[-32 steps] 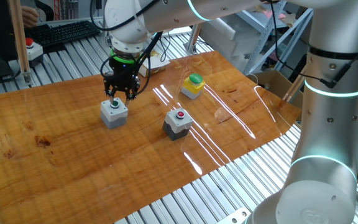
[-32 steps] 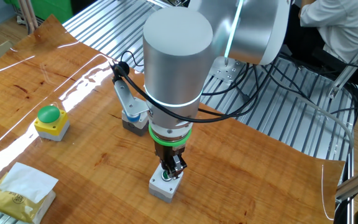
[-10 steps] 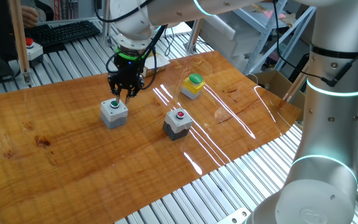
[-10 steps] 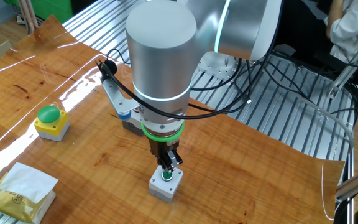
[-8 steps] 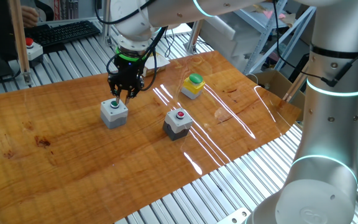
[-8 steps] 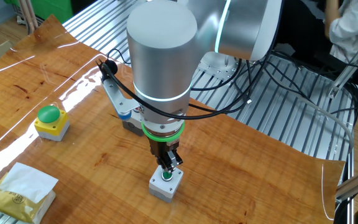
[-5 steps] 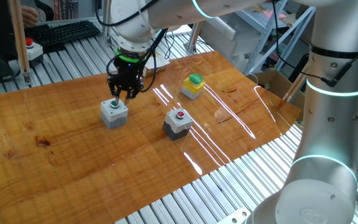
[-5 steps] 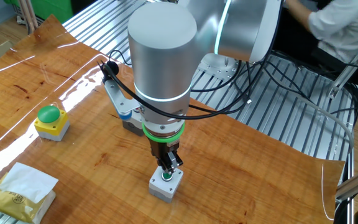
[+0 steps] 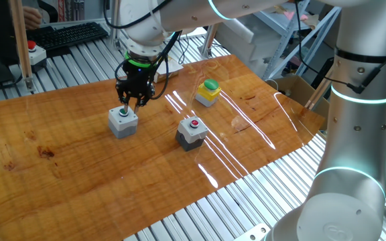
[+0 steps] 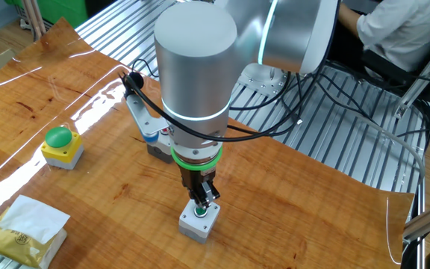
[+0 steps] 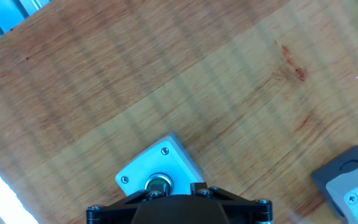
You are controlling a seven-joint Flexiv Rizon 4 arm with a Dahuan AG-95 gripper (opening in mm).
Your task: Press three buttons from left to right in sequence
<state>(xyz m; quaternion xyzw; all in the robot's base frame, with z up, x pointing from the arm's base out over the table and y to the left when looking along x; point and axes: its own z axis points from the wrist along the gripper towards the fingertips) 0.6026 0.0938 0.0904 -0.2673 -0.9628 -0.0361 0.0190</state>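
In one fixed view, your pincer (image 9: 124, 102) is still down at the light grey button box (image 9: 122, 121) directly beneath it.

The other fixed view shows its green cap (image 10: 200, 211) partly covered.

The hand view hides the fingertips; I cannot tell their state.

this was a robotics lab or test workshop. a wooden board (image 9: 79, 154) lay on a bench of ribbed aluminium rails (image 9: 200, 214), seen along the lower edge of one fixed view. a black keyboard (image 9: 72, 33) sat at the upper left, beside a pale box with a red mushroom button (image 9: 33, 53). loose black cables (image 10: 312, 97) ran over the metal rails right of centre in the other fixed view, and a seated person (image 10: 402, 33) showed at the upper right.
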